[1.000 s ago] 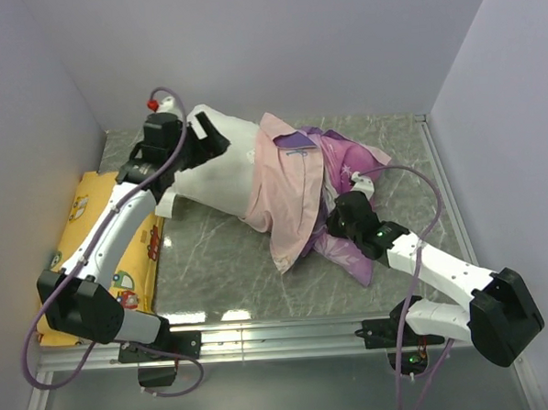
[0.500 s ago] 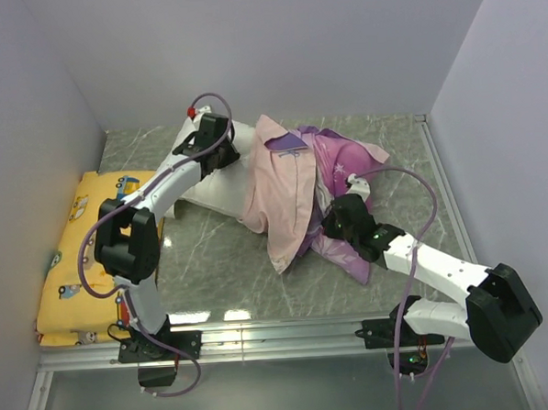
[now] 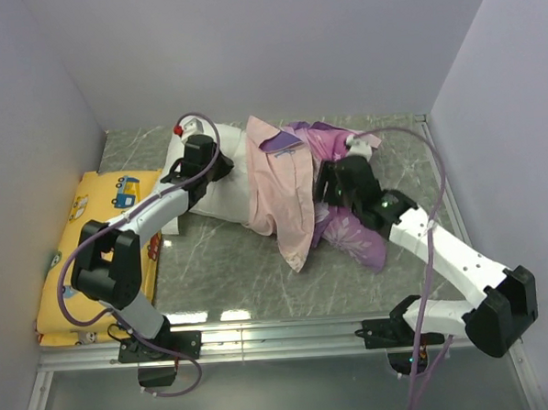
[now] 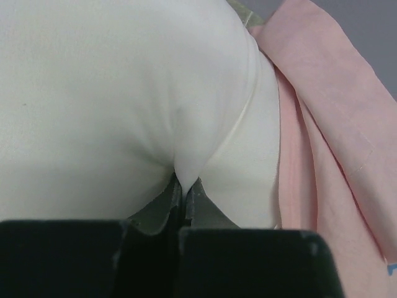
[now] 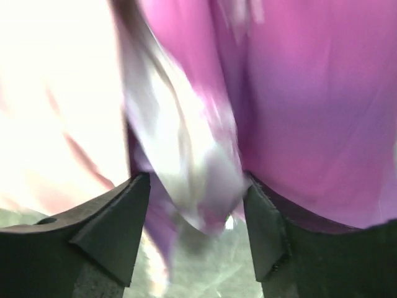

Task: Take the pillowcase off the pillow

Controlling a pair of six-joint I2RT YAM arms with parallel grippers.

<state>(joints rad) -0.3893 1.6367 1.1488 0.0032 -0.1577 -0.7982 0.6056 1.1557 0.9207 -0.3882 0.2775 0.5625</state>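
Note:
The white pillow [image 3: 220, 195] lies at the back middle of the table, its right half inside the pillowcase [image 3: 287, 190], whose pale pink reverse is turned back over purple printed cloth [image 3: 354, 233]. My left gripper [image 3: 224, 167] is shut on a pinch of the pillow's white cover [image 4: 184, 180] near its bare left part; in the left wrist view the pink pillowcase [image 4: 322, 124] lies just to the right. My right gripper [image 3: 327, 195] hovers over the purple part, open. Blurred purple and white pillowcase cloth [image 5: 205, 186] hangs between its fingers [image 5: 124, 217].
A yellow pillow with cartoon vehicles [image 3: 84, 261] lies along the left wall. Grey walls close in the back and both sides. A metal rail [image 3: 281, 331] runs along the near edge by the arm bases. Bare marble table [image 3: 222, 263] shows in front of the pillow.
My left gripper has closed on the pillow's white cover. My right gripper has opened, letting go of the purple cloth, and moved toward the back; the pillowcase shifted slightly right.

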